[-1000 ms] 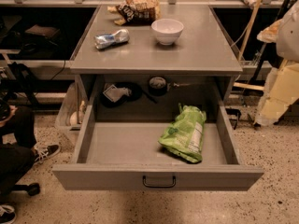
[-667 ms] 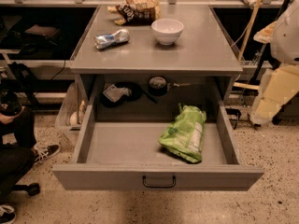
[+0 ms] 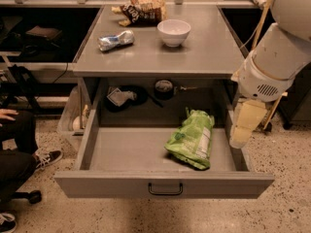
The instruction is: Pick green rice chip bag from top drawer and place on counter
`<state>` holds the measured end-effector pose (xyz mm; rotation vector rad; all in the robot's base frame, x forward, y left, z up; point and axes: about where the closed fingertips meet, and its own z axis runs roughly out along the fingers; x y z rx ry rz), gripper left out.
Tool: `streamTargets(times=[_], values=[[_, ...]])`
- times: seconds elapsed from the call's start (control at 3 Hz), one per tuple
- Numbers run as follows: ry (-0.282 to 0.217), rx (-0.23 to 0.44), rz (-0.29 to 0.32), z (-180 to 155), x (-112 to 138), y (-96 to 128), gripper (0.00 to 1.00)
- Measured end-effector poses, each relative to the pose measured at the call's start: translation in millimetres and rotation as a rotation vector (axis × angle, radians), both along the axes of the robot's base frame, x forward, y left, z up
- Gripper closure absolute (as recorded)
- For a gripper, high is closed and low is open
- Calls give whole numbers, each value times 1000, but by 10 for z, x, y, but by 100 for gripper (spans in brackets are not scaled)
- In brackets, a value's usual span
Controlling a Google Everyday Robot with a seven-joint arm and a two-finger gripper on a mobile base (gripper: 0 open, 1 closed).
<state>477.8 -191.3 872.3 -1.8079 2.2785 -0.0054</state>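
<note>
The green rice chip bag [image 3: 192, 140] lies flat in the right half of the open top drawer [image 3: 97, 184], label side partly up. The counter [image 3: 209, 47] is the grey cabinet top above it. My arm comes in from the upper right. My gripper [image 3: 244, 125], a cream-coloured piece at the arm's end, hangs just outside the drawer's right wall, level with the bag, to its right, and apart from it.
On the counter stand a white bowl [image 3: 173, 31], a crushed silver can [image 3: 115, 40] and a brown-and-tan chip bag [image 3: 146, 6] at the back. Dark objects [image 3: 124, 97] sit in the cabinet behind the drawer. A seated person's legs [image 3: 14, 154] are at the left.
My arm has moved left and down, bringing the gripper closer to the drawer's right side. The bag and the counter items have not moved.
</note>
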Motion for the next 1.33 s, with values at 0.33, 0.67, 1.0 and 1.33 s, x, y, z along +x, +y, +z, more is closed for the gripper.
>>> streamTargets(times=[0.33,0.67,1.0,1.33], values=[[0,0,0,0,0,0,0],[-47,52,-37,-101,148,61,0],[-99,202,-135,-392,494,202,0],[-165,327,-238,-678,1098,329,0]])
